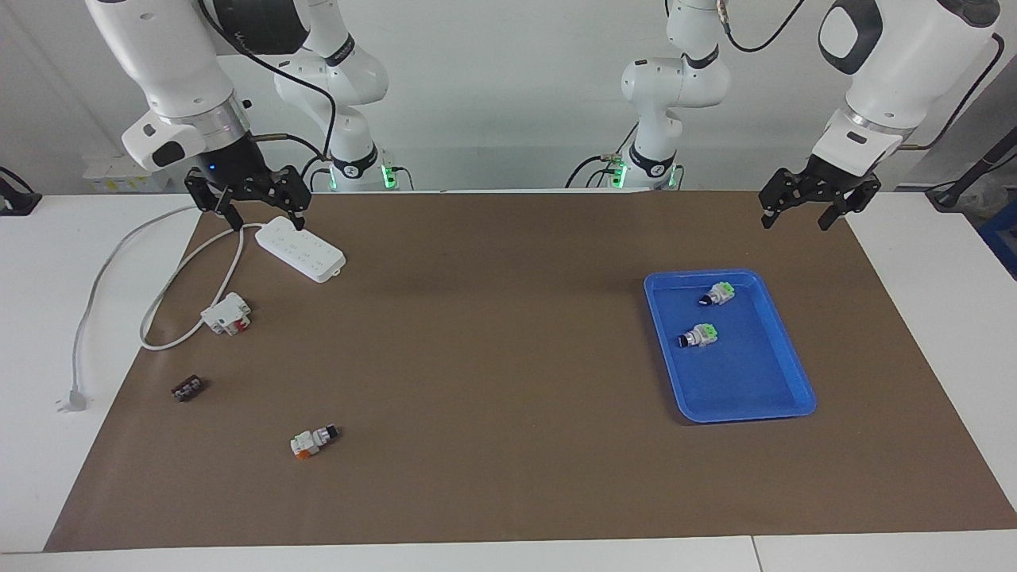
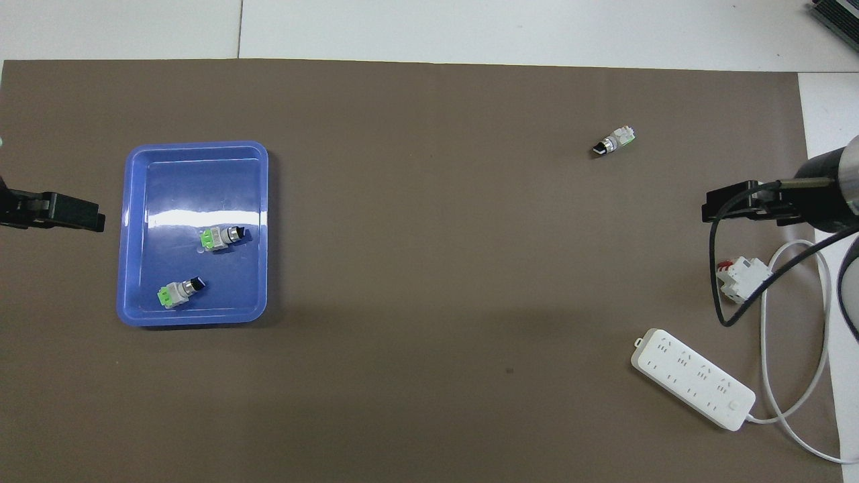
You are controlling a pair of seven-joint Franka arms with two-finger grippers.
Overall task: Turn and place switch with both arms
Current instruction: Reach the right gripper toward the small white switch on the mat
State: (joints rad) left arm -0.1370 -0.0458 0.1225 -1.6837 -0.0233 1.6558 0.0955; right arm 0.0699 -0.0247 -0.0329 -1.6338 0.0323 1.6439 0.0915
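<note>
The switch (image 1: 314,441) (image 2: 613,142), white-grey with an orange end and a black knob, lies on its side on the brown mat. It is toward the right arm's end of the table, farther from the robots than the power strip. My right gripper (image 1: 266,221) (image 2: 721,204) hangs open in the air over the mat by the power strip's cable end, with nothing in it. My left gripper (image 1: 798,221) (image 2: 80,213) hangs open and holds nothing, over the mat's edge beside the blue tray. Both arms are well away from the switch.
The blue tray (image 1: 727,409) (image 2: 194,318) at the left arm's end holds two green-ended switches (image 1: 699,336) (image 1: 717,293). A white power strip (image 1: 300,249) (image 2: 691,379), its looping cable, a white-and-red breaker (image 1: 226,314) (image 2: 741,278) and a small dark block (image 1: 187,389) lie at the right arm's end.
</note>
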